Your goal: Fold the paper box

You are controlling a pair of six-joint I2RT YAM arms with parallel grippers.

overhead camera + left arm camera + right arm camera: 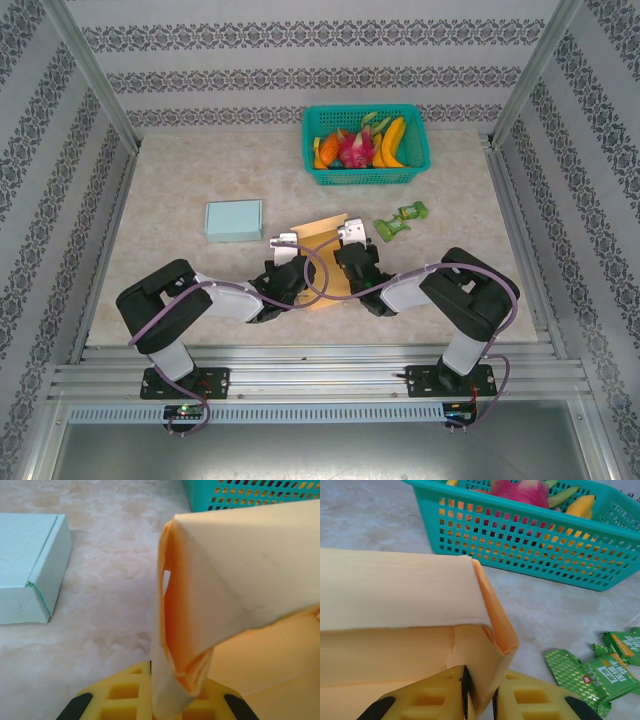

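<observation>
The paper box is tan-orange card lying half-formed on the table between my two arms. In the left wrist view its left side wall stands up and curls over, and my left gripper is shut on that wall's lower end. Seen from the right wrist, the box's right corner is folded up, with my right gripper opening around the doubled side wall there. From above, the left gripper and right gripper sit at opposite ends of the box.
A pale blue closed box lies left of the paper box. A teal basket of toy fruit stands behind it. Green snack packets lie to the right.
</observation>
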